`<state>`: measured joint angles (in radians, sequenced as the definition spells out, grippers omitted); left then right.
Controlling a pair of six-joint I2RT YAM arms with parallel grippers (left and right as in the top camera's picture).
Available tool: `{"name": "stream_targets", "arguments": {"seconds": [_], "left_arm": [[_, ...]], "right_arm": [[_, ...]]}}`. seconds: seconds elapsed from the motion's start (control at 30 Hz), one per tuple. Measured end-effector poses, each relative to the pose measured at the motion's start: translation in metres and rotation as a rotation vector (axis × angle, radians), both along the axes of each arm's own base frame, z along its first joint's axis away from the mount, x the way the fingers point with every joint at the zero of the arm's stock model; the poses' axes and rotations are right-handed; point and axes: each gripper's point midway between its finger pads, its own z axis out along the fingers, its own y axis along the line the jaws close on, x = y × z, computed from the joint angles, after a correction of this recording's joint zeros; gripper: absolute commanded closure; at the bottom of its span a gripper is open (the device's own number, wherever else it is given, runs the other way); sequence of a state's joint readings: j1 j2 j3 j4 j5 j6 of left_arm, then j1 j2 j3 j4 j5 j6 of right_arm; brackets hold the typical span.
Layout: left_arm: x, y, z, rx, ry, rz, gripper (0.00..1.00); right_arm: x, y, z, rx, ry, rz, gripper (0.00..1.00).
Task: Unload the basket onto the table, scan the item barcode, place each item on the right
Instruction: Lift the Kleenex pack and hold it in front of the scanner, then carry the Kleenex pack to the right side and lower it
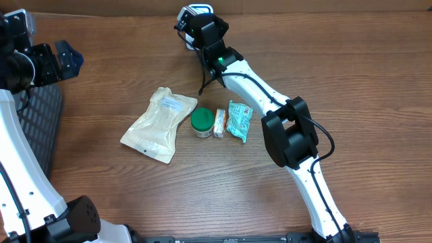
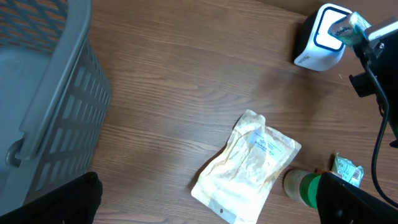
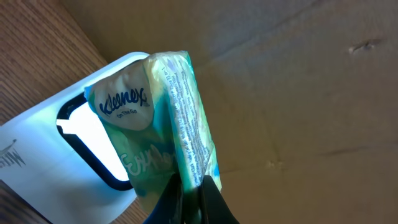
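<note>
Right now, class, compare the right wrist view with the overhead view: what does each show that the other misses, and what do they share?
Only the right wrist view: the Kleenex print on the tissue pack pinched by the right gripper, with cardboard behind. Only the overhead view: the cream pouch, green-lidded jar, small bar, second tissue pack, basket and open left gripper. Both: the white scanner and wooden table.

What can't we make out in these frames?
- Barcode on the tissue pack: no view shows it; the right wrist view shows only branding and fine print.
- Scanner, overhead: mostly under the right arm.
- Green-lidded jar, left wrist: partly covered by a dark finger.
- Pouch label: too small to read.
</note>
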<state>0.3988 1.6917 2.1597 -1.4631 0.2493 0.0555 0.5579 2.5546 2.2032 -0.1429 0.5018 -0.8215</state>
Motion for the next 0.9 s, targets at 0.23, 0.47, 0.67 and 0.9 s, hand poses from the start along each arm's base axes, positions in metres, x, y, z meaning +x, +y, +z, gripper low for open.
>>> {"name": "stream_targets", "arguments": {"seconds": [0.23,0.47,0.67,0.9], "left_arm": [[0.0,0.0,0.0,0.0,0.0,0.0,0.0],[0.0,0.0,0.0,0.0,0.0,0.0,0.0],[0.0,0.0,0.0,0.0,0.001,0.0,0.0],[0.0,0.0,0.0,0.0,0.0,0.0,0.0]], "right_arm": [[-0.006,0.0,-0.004,0.096,0.042,-0.043,0.96],[-0.049,0.0,0.03,0.326,0.247,-0.063,0.96],[-0.119,-0.025,0.134,0.72,0.451,-0.104,0.96],[-0.187,-0.129,0.171,0.885,0.657,-0.361,0.96]]}}
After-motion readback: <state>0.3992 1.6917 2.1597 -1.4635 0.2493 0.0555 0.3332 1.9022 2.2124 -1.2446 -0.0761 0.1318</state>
